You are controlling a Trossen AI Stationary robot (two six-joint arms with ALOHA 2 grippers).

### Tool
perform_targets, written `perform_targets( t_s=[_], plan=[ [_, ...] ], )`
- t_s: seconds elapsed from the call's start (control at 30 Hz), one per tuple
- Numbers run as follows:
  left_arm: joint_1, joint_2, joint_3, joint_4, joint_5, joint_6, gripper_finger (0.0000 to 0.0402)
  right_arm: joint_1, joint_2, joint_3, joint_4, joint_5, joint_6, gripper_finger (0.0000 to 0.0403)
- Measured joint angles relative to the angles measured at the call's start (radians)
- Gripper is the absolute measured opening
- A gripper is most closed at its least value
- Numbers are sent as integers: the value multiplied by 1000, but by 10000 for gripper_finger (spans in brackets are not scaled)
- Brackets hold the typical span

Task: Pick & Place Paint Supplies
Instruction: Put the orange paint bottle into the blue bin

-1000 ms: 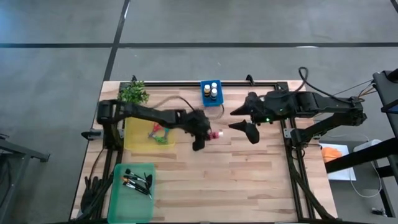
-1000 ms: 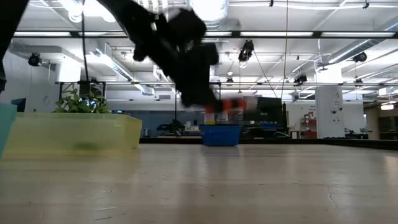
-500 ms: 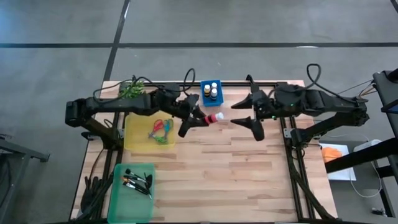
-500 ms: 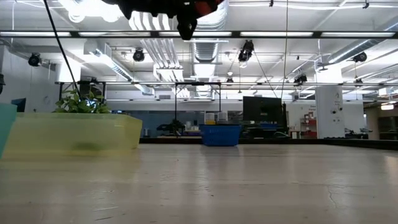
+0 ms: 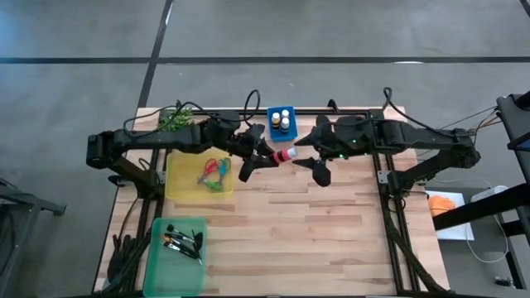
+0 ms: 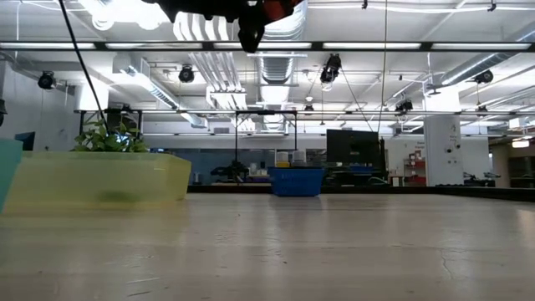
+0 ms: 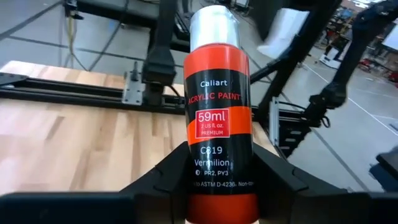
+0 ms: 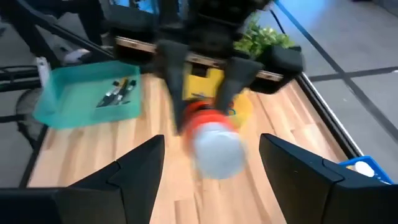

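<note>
I see the left gripper (image 5: 263, 157) holding the red paint bottle (image 5: 284, 155) above the desk (image 5: 315, 223), its fingers (image 7: 155, 183) clenched around the bottle body, white cap toward the right gripper (image 5: 310, 152), whose fingers (image 8: 137, 165) stand wide apart just beside the cap.

- Red paint bottle (image 7: 214, 118), label side on in the left wrist view: "Caliart" on top.
- Beneath it, "ACRYLIC PAINT".
- A boxed panel: "59ml", then small print that looks like "2 US fl. oz." and "PREMIUM".
- Lower, on the dark band: "C819", roughly, then "Vermilion".
- Then "PR2, PY3", and a last line, "ASTM D-4236, Non-…", cut off.
- No readable text in the other views.
</note>
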Motion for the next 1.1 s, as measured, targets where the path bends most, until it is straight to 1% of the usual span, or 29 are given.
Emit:
perform_targets(
  t_s=[0.13, 0.3, 0.53, 0.63, 0.83, 0.93, 0.97, 1.1],
  plan=[
    [-12, 0, 0, -1, -6, 0, 138, -13, 17, 0, 3, -8, -16, 262],
    [-16, 0, 0, -1, -18, 0, 139, -20, 41, -1, -1, -46, -24, 262],
    [-17, -1, 0, -4, -18, -4, 139, -21, 22, -1, -2, -60, -18, 259],
    [-17, -1, 0, -4, -18, -4, 139, -22, 22, -1, -5, -61, -18, 235],
    [-17, -1, 0, -4, -15, -4, 139, -21, 27, -1, -5, -92, -17, 151],
    [-17, -1, 0, -4, -15, -2, 139, -22, 30, -1, -3, -114, -23, 119],
    [-17, -1, 0, -6, -14, 0, 139, -22, 30, -1, -4, -116, -25, 113],
    [-17, -2, 0, -5, -17, -1, 140, -22, 31, -1, 4, -115, -38, 113]
  ],
)
